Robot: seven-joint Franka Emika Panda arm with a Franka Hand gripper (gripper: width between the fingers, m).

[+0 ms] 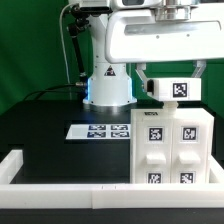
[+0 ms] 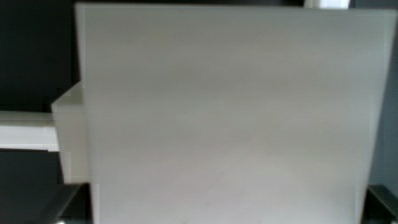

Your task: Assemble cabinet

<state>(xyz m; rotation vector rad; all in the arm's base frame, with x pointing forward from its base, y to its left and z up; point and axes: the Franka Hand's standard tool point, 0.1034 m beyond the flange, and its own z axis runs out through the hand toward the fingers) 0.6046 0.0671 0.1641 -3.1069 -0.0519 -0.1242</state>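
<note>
Cabinet (image 1: 170, 150) stands at the exterior view's right on the black table (image 1: 40, 120), close to the front border rail (image 1: 70, 190). You have open table toward the marker board (image 1: 100, 130). A tagged block (image 1: 177, 90) sits just above the cabinet, under the gripper (image 1: 172, 72), and you cannot tell its jaw opening. Your wrist view shows mostly a plain white panel (image 2: 214, 110).

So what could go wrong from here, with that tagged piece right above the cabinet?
1. The tagged block in the gripper sits just over the cabinet; a skewed descent could jam it or shove the cabinet.
2. The wrist view is mostly filled by a white surface, so alignment can't be checked there.
</note>
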